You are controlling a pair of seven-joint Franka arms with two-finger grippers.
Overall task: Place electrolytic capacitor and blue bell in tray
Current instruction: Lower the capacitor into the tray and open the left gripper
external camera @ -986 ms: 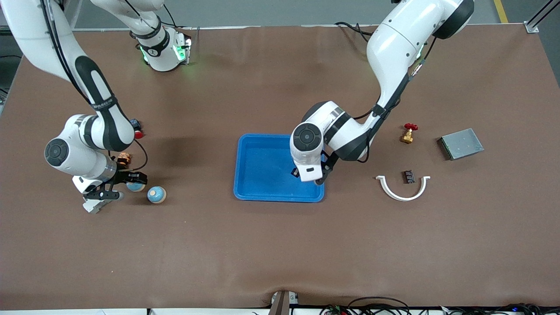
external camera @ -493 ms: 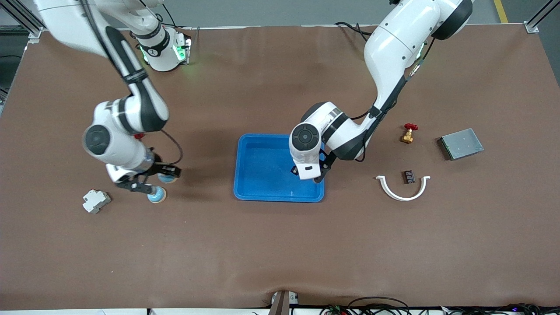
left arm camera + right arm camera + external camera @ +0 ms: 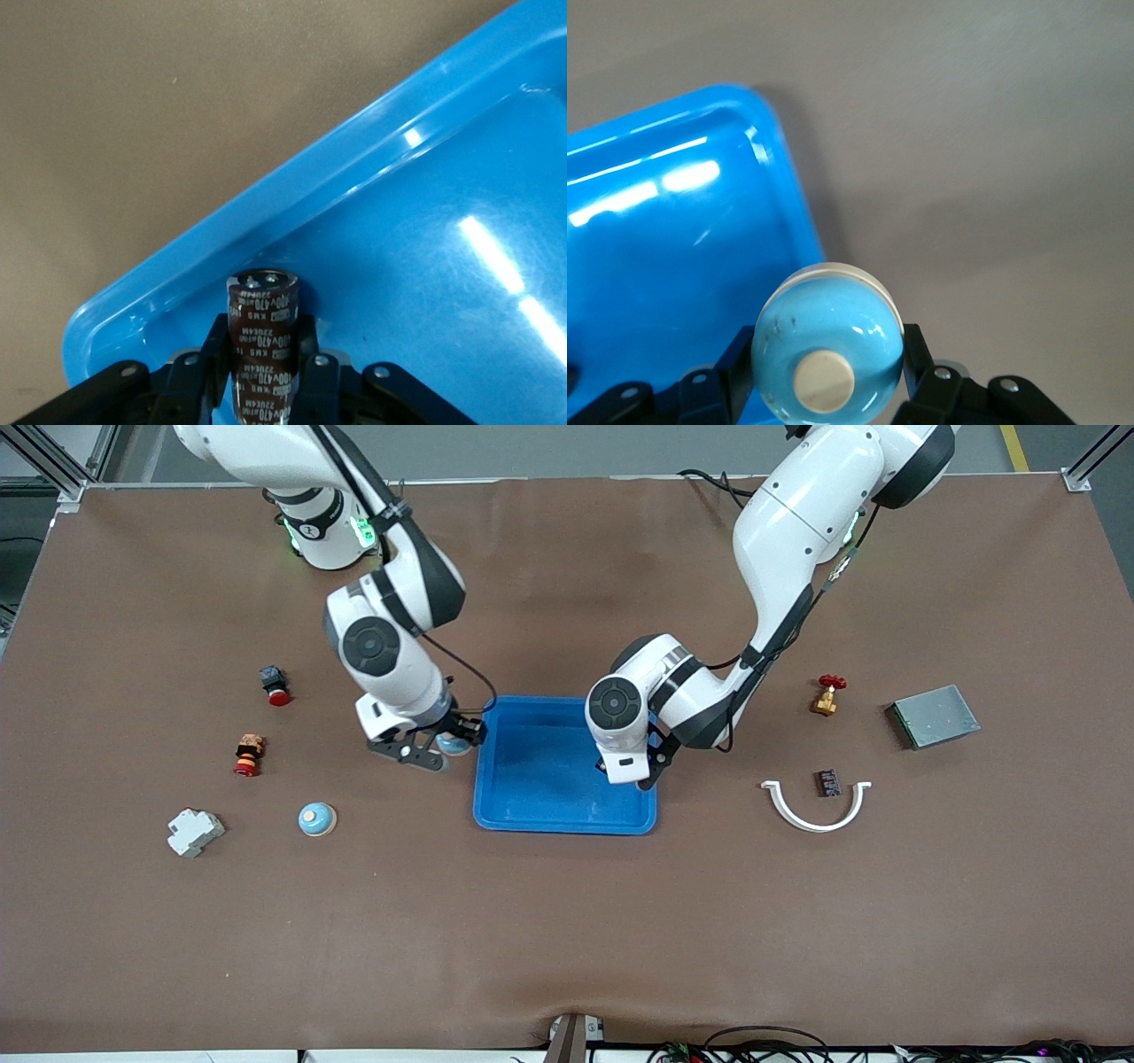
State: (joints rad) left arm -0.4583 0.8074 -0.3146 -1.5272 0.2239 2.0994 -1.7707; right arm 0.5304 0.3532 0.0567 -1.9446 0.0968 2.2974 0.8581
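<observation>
The bright-blue tray [image 3: 540,788] lies mid-table. My left gripper [image 3: 624,772] hangs over the tray's end toward the left arm, shut on the electrolytic capacitor [image 3: 262,341], a dark brown cylinder with white print. In the left wrist view the capacitor stands between the black fingers [image 3: 213,354], just above the tray floor [image 3: 425,266] near the rim. My right gripper [image 3: 447,745] is shut on the blue bell [image 3: 827,354], a light-blue dome with a cream button. The bell [image 3: 455,745] hangs over the table just outside the tray rim [image 3: 780,177] at the right arm's end.
A second blue bell [image 3: 316,818], a white breaker [image 3: 194,831], a stacked orange part [image 3: 249,754] and a red-capped button [image 3: 275,685] lie toward the right arm's end. A brass valve [image 3: 827,693], a grey metal box [image 3: 935,716], a white curved clip [image 3: 816,808] and a dark chip [image 3: 828,782] lie toward the left arm's end.
My right arm has carried the blue bell from beside the white breaker across the table to the tray's edge. The left gripper has stayed over the tray with the capacitor.
</observation>
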